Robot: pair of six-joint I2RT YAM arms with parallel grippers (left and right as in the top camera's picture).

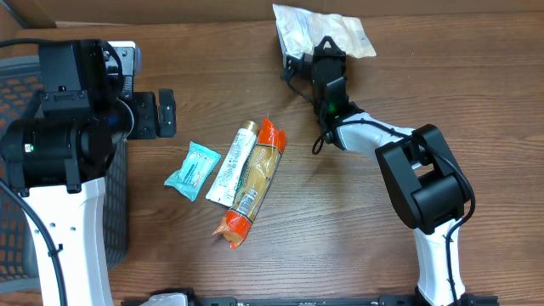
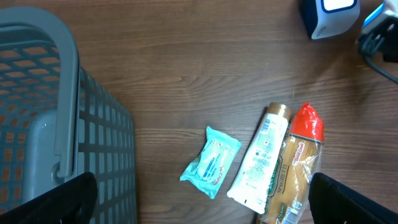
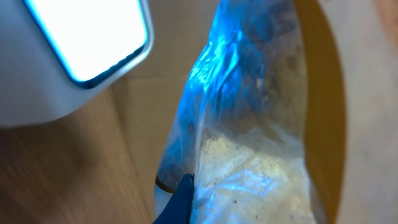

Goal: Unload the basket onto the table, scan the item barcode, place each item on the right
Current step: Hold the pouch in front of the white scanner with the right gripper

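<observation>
So the right gripper [image 1: 325,47] is pinching the clear bag [image 1: 340,30] just beside the scanner [image 3: 81,56]. The left gripper [image 1: 163,113] is spread wide, far from it

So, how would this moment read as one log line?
right jaws: shut on clear packet | scanner: lit, beside packet | left jaws: open

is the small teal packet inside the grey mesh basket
No, the small teal packet lies on the wooden table, between the grey mesh basket and the white tube with a gold cap.
</observation>
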